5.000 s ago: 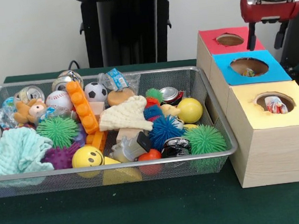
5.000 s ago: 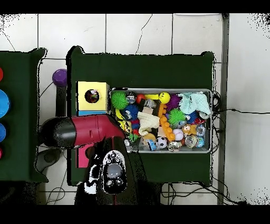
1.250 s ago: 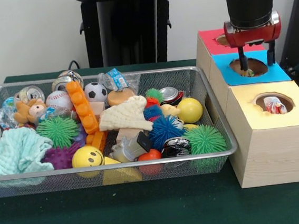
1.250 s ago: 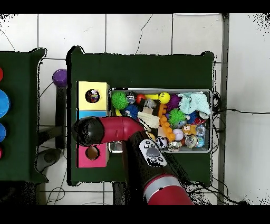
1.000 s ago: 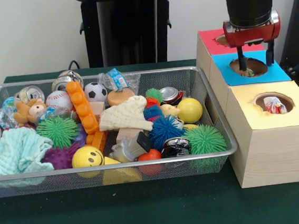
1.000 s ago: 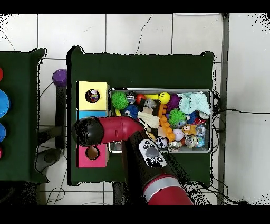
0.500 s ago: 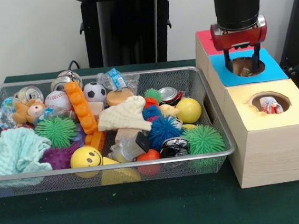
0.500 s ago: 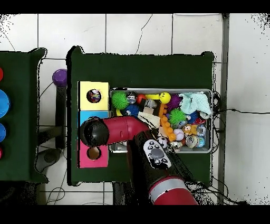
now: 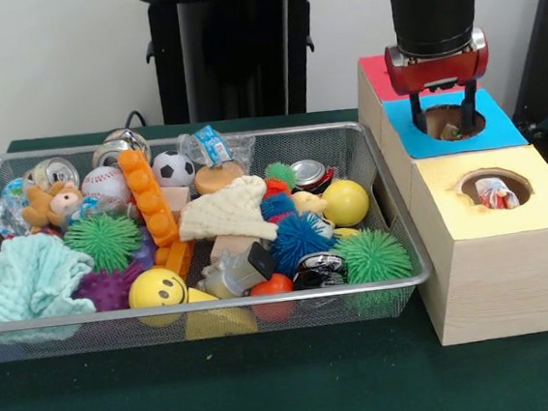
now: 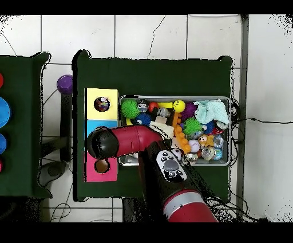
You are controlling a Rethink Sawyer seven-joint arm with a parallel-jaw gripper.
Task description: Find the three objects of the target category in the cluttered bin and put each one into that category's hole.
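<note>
My gripper (image 9: 444, 119) hangs over the blue box (image 9: 500, 132), right above its hole. Fingers (image 9: 418, 117) are apart, nothing between them. One fingertip sits at the near-left rim of that hole, the other at its right side. In the overhead view the arm's black wrist end covers most of the blue box, so the gripper itself is hidden there.

Yellow box (image 9: 545, 201) is the nearest of the three in the front view, touching the blue box; red box (image 9: 374, 71) is behind it. Yellow hole (image 9: 494, 187) has a dotted fabric piece (image 9: 495, 193) inside, whitish with red blotches, lying just below the rim. In the overhead view the same hole (image 10: 102, 104) shows something multicoloured in it. How many pieces are in there I can't tell.

Bin (image 9: 119, 315) sits just beside the boxes, packed: cream cloth (image 9: 231, 212) in the middle, teal towel (image 9: 14, 279) at one end, orange brick strip (image 9: 151, 206), spiky green ball (image 9: 372, 255), spiky blue ball (image 9: 300, 239), yellow smiley ball (image 9: 159, 287), baseball (image 9: 107, 183), cans. I see no dotted fabric on top of the clutter.
</note>
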